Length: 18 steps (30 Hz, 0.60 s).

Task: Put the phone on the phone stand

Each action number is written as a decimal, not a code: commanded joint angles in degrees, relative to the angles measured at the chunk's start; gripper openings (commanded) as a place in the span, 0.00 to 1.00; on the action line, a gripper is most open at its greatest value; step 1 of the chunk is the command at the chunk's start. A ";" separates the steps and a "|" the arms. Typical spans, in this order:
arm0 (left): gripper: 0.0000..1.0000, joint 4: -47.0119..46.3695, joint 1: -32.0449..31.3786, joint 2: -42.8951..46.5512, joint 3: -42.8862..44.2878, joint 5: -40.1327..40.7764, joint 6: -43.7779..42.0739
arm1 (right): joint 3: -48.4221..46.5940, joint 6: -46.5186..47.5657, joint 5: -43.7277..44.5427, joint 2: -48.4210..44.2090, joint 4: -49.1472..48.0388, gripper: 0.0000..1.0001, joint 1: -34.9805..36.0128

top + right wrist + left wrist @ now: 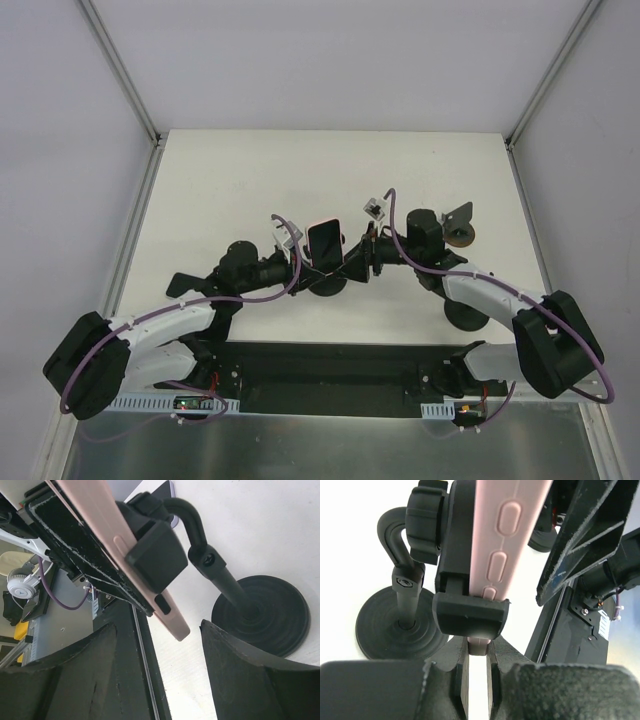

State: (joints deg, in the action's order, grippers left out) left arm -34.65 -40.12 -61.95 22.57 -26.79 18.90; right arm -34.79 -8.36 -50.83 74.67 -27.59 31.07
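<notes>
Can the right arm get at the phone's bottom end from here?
Probably yes: its jaws stand open with the phone's end pointing into the gap between them, and nothing lies across it. The stand's clamp sits close above, so little of the phone is free.

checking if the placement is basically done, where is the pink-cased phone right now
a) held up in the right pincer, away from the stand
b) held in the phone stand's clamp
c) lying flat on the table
b: the phone sits upright in the black clamp of the phone stand, and the right pincer is open on either side of it rather than carrying it.
</notes>
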 commanded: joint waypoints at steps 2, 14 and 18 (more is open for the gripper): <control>0.00 -2.52 0.04 0.96 -2.79 5.52 3.43 | -1.25 0.80 -1.56 -0.41 -2.99 0.69 0.66; 0.59 25.64 2.23 9.74 8.34 1.56 -4.10 | 0.16 2.47 6.61 -5.85 2.09 0.71 -2.15; 0.61 34.39 9.95 10.89 18.54 -7.11 -5.63 | -0.63 4.84 8.02 -8.31 7.20 0.72 -3.82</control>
State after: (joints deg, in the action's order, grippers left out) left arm -10.22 -35.48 -53.45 31.00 -26.68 17.78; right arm -34.15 -6.74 -45.63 69.56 -23.90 28.53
